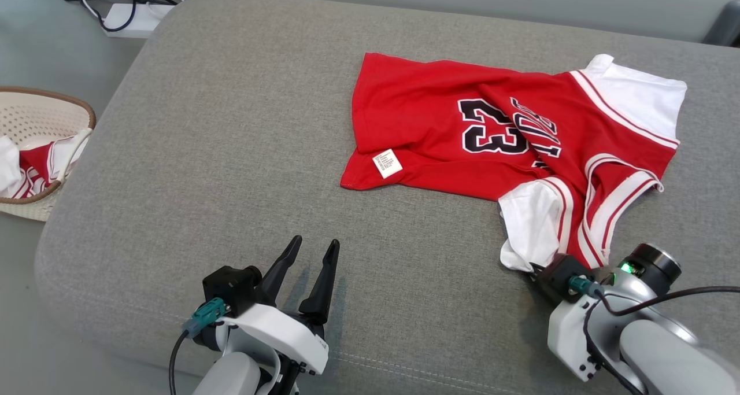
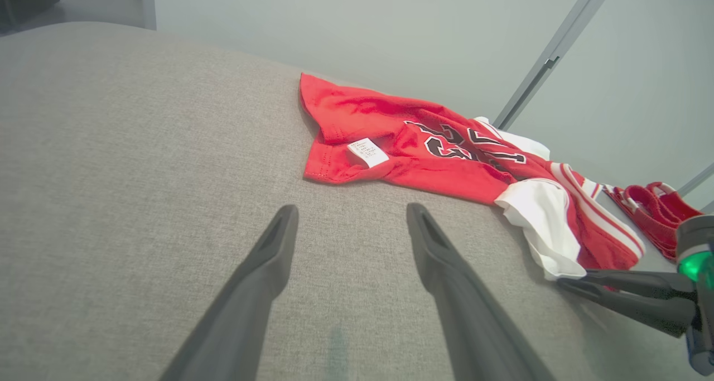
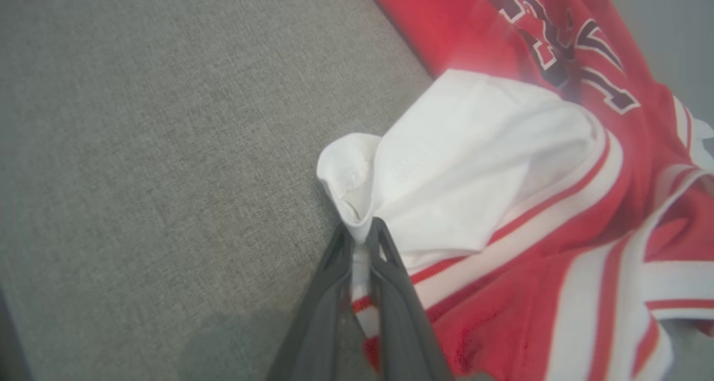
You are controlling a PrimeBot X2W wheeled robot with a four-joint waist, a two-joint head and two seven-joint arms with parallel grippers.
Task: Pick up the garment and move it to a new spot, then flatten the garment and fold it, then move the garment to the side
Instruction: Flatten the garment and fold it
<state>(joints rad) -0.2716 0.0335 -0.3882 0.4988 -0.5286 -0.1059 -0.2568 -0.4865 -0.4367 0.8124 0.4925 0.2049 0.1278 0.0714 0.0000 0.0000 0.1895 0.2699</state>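
Observation:
The garment (image 1: pixel 439 129) is a red jersey with a black "23" and white sleeves, lying crumpled on the right half of the grey cushion (image 1: pixel 231 152). It also appears in the left wrist view (image 2: pixel 390 130). My right gripper (image 3: pixel 360 233) is shut on the bunched hem of the near white sleeve (image 3: pixel 474 158), at the garment's near right corner (image 1: pixel 535 266). From the left wrist view, the right gripper (image 2: pixel 563 283) meets the sleeve's tip low over the cushion. My left gripper (image 1: pixel 315 247) stands open over bare cushion to the left of the garment, nothing between its fingers (image 2: pixel 279 241).
A cream basket (image 1: pixel 63 103) holding red and white clothes sits off the cushion's left side. Cables and a white power strip (image 1: pixel 127 16) lie on the floor at the far left. Another red item (image 2: pixel 652 213) lies on the cushion past the jersey in the left wrist view.

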